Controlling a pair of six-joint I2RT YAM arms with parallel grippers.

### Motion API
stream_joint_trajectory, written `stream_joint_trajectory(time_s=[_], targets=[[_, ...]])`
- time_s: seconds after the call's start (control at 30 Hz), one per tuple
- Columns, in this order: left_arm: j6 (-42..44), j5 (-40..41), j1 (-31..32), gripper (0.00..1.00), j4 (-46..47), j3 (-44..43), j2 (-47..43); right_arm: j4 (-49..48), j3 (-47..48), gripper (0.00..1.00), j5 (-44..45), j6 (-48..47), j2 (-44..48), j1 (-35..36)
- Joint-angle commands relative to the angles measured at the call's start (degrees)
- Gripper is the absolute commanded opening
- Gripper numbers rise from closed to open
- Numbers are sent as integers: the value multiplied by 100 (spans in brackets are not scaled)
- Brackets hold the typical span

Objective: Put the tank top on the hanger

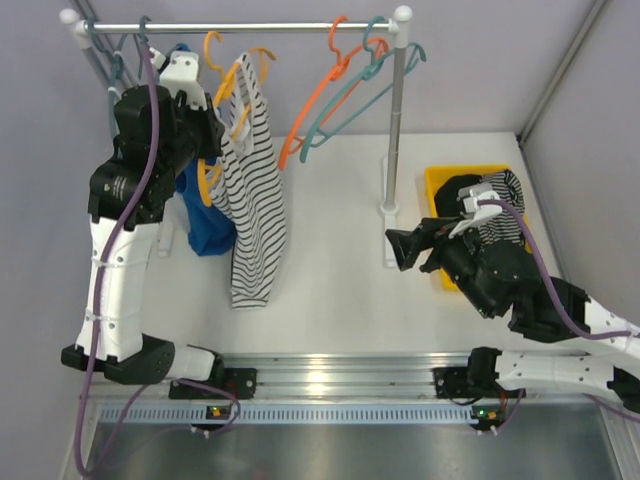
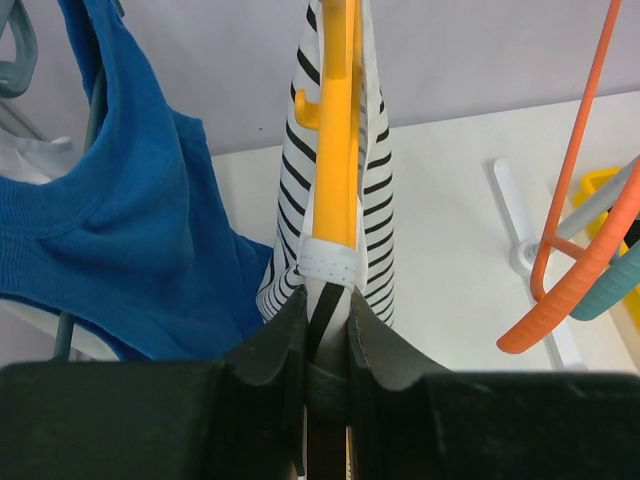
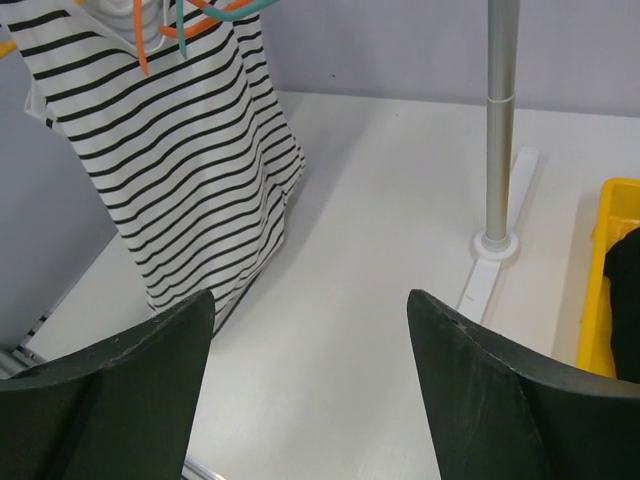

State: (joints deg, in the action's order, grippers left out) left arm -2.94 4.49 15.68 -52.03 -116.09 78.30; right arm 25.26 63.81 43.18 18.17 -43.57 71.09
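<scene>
The tank top (image 2: 378,190) and its amber hanger (image 2: 338,150) are pinched together by the left gripper (image 2: 327,300), apparently to keep the fabric seated, while the right gripper (image 3: 310,300) is held spread, empty, well apart.

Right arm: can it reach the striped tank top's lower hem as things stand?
Probably yes. The right gripper is open and faces the tank top across bare table; the rack post stands off to its side, not between. The left gripper holds it up at the hanger.
</scene>
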Motion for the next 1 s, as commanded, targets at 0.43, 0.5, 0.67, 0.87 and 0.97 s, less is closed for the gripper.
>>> stream_joint_trajectory(time_s=[0.43,0.5,0.67,0.87,0.97], targets=[[-58,52,-267,0,193,-1398,800,41,413,77,-196,-95,-2,-7],[-58,17,-372,0,228,-1495,923,50,430,77,-196,-86,7,-7],[-119,-342,-829,0,333,-1601,1055,163,474,77,-213,-68,7,-7],[-102,-992,-1181,0,553,-1548,1205,243,483,77,-213,-16,51,-7],[-84,-1073,-1217,0,589,-1557,1328,252,474,77,-213,-7,51,-7]])
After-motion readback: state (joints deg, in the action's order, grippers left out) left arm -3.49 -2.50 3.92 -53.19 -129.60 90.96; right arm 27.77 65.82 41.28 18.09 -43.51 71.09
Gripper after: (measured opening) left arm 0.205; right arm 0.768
